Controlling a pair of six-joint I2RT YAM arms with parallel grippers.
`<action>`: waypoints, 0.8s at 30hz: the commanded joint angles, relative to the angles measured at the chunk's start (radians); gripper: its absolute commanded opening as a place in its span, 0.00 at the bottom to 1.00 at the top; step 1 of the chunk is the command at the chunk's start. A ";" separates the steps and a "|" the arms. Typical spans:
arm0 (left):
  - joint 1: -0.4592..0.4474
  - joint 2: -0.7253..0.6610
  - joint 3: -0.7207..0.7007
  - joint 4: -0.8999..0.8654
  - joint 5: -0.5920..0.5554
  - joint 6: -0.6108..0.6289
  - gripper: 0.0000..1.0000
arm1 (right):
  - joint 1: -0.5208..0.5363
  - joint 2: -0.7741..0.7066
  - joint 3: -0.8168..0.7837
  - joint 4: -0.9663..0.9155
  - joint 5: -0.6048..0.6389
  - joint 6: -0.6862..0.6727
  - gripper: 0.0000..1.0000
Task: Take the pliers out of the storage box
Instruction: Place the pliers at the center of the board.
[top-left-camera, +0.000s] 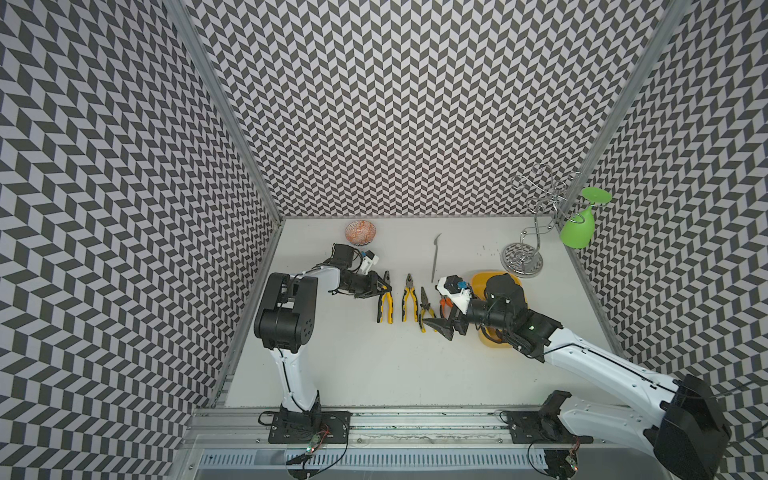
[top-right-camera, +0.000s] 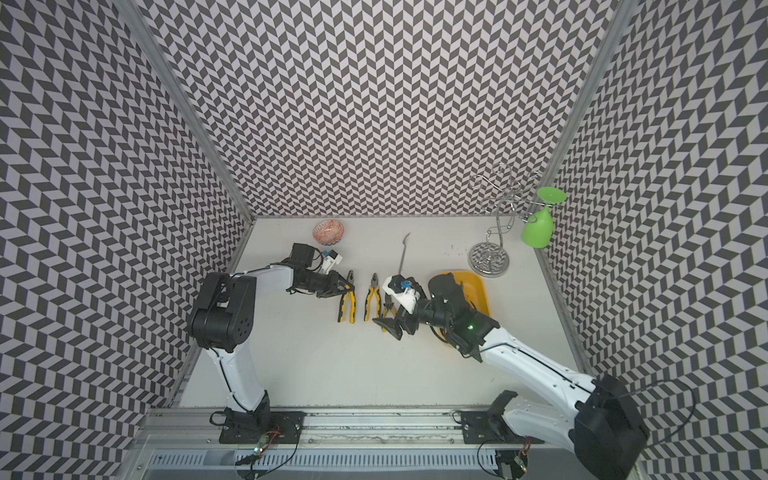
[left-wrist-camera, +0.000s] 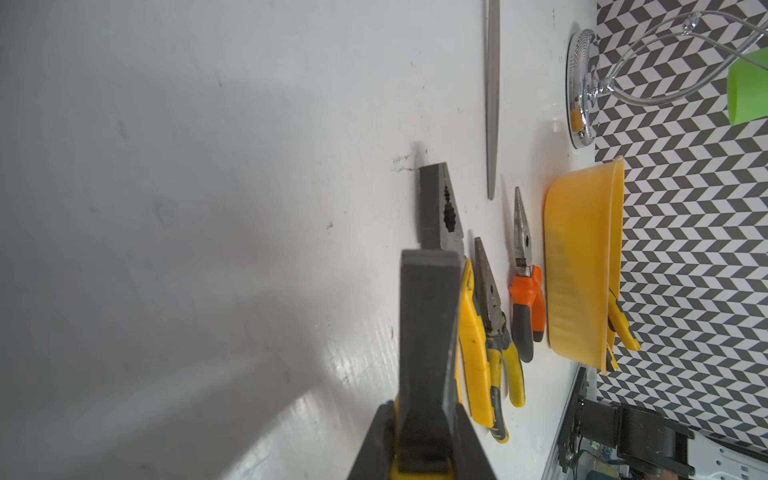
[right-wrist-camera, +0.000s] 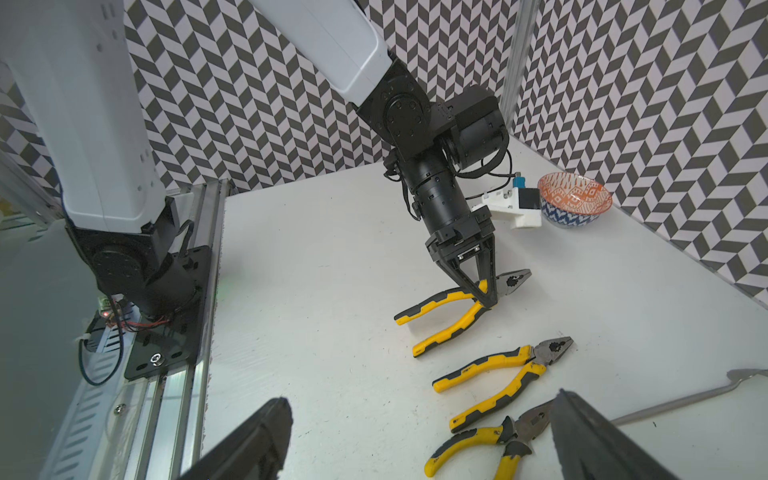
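My left gripper (top-left-camera: 383, 289) (left-wrist-camera: 424, 411) is shut on yellow-and-black pliers (top-left-camera: 385, 305) (right-wrist-camera: 451, 305) just behind their grey head, at the left end of a row on the table. Beside them lie a second yellow-and-black pair (top-left-camera: 409, 300) (right-wrist-camera: 498, 372), a long-nosed yellow pair (top-left-camera: 424, 309) (left-wrist-camera: 494, 316) and an orange-handled pair (left-wrist-camera: 525, 303). My right gripper (top-left-camera: 442, 328) (right-wrist-camera: 422, 399) hangs open over the long-nosed pair, with nothing between its fingers. The yellow storage box (top-left-camera: 482, 279) (left-wrist-camera: 577, 257) sits behind my right wrist, which covers most of it. Yellow handles (left-wrist-camera: 621, 326) stick out of it.
A thin grey spoon (top-left-camera: 435, 257) lies behind the row. An orange patterned bowl (top-left-camera: 360, 231) stands at the back left. A chrome glass rack (top-left-camera: 522, 258) with a green glass (top-left-camera: 578, 229) stands at the back right. Patterned walls enclose three sides.
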 joint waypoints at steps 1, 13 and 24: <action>-0.003 0.003 -0.004 0.080 0.043 -0.029 0.00 | 0.004 -0.001 0.019 -0.020 0.020 -0.021 0.99; -0.004 0.071 -0.015 0.133 0.037 -0.080 0.19 | 0.004 -0.025 0.008 -0.034 0.104 -0.010 0.99; -0.004 0.111 -0.042 0.146 -0.003 -0.107 0.33 | 0.003 -0.075 -0.012 -0.016 0.230 0.027 0.99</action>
